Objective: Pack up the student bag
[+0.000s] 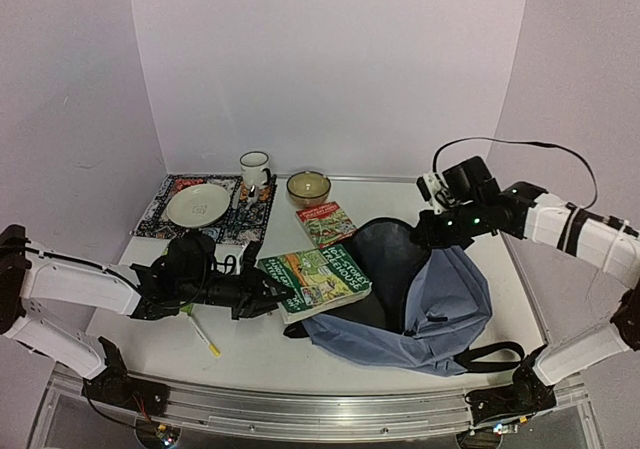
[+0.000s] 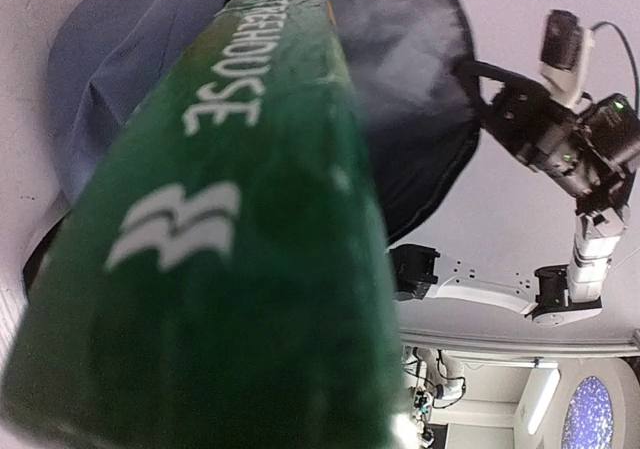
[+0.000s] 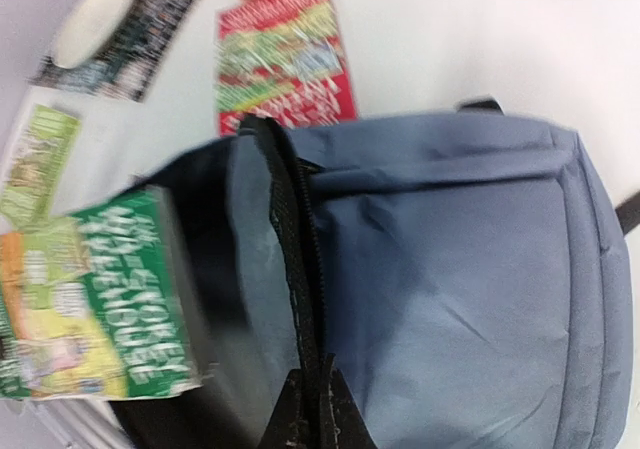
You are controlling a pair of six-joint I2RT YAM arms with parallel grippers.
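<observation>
My left claw [image 1: 268, 295] is clamped on the near-left end of the green paperback [image 1: 316, 280], which lies flat. The book's far-right corner reaches over the dark mouth of the student bag [image 1: 452, 307]. In the left wrist view the book's spine fills most of the frame, so I cannot see the fingers themselves.

The bag lies on the right half of the surface [image 1: 300, 357], mouth facing left and gaping wide, with a black strap looping toward the front rail. My right claw [image 1: 430, 233] is pressed together on the bag's zippered rim at the far-right side of the mouth. The right wrist view shows its fingertips [image 3: 322, 409] pinching that zip edge.

A red book [image 1: 326, 223] sits just beyond the mouth's far edge, close to the rim. Behind it are a bowl [image 1: 308, 186], a mug [image 1: 254, 170] and a plate [image 1: 198, 205] on a placemat [image 1: 158, 215], well apart from the bag. A pen [image 1: 205, 337] lies on the open strip in front of the left arm.
</observation>
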